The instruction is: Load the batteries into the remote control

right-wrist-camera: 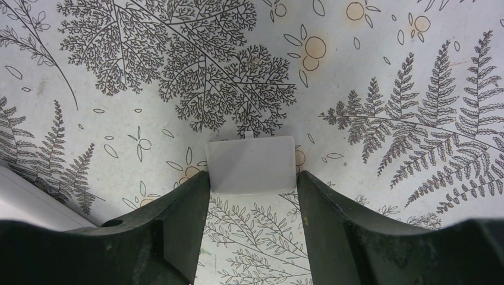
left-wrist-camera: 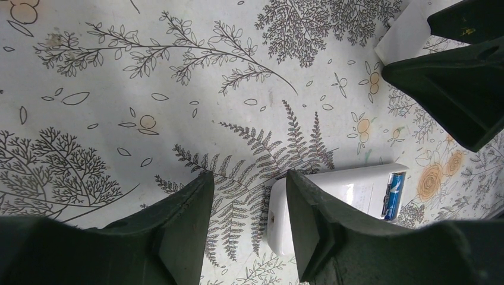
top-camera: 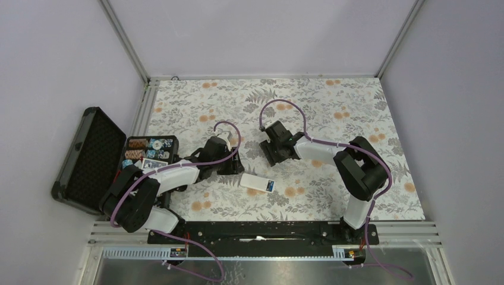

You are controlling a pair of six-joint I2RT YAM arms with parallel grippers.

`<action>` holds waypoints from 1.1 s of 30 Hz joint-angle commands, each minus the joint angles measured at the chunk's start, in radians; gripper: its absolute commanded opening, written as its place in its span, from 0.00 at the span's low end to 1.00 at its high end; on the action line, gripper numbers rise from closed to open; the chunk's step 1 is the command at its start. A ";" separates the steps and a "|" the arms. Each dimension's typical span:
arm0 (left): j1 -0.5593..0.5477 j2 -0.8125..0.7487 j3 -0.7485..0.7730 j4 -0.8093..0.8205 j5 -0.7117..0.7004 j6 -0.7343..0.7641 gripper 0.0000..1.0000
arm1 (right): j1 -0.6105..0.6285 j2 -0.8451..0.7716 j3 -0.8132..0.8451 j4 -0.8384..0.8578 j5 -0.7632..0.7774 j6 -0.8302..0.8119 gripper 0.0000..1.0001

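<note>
The white remote control [top-camera: 255, 182] lies back up on the flowered table, near the front middle. Two batteries sit side by side in the open bay at its right end. In the left wrist view the remote [left-wrist-camera: 356, 189] lies just right of my open, empty left gripper [left-wrist-camera: 248, 178], partly behind the right finger, with the batteries [left-wrist-camera: 394, 196] at its far end. My right gripper [right-wrist-camera: 252, 178] is open and empty, its tips on either side of the near edge of a small flat white cover plate [right-wrist-camera: 251, 163].
An open black case [top-camera: 89, 157] holding poker chips [top-camera: 145, 151] stands at the left edge, beside the left arm. My right gripper [left-wrist-camera: 463, 89] and the white cover plate [left-wrist-camera: 404, 35] show at the top right of the left wrist view.
</note>
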 commanded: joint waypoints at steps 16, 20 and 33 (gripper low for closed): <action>0.005 0.033 -0.004 -0.001 0.019 0.007 0.53 | 0.037 0.009 -0.028 -0.109 0.023 -0.002 0.63; 0.005 0.031 -0.004 -0.002 0.017 0.007 0.53 | 0.041 0.007 -0.028 -0.110 0.025 -0.002 0.56; 0.005 0.019 -0.009 -0.001 0.021 0.007 0.53 | 0.046 -0.106 -0.019 -0.153 0.029 0.018 0.34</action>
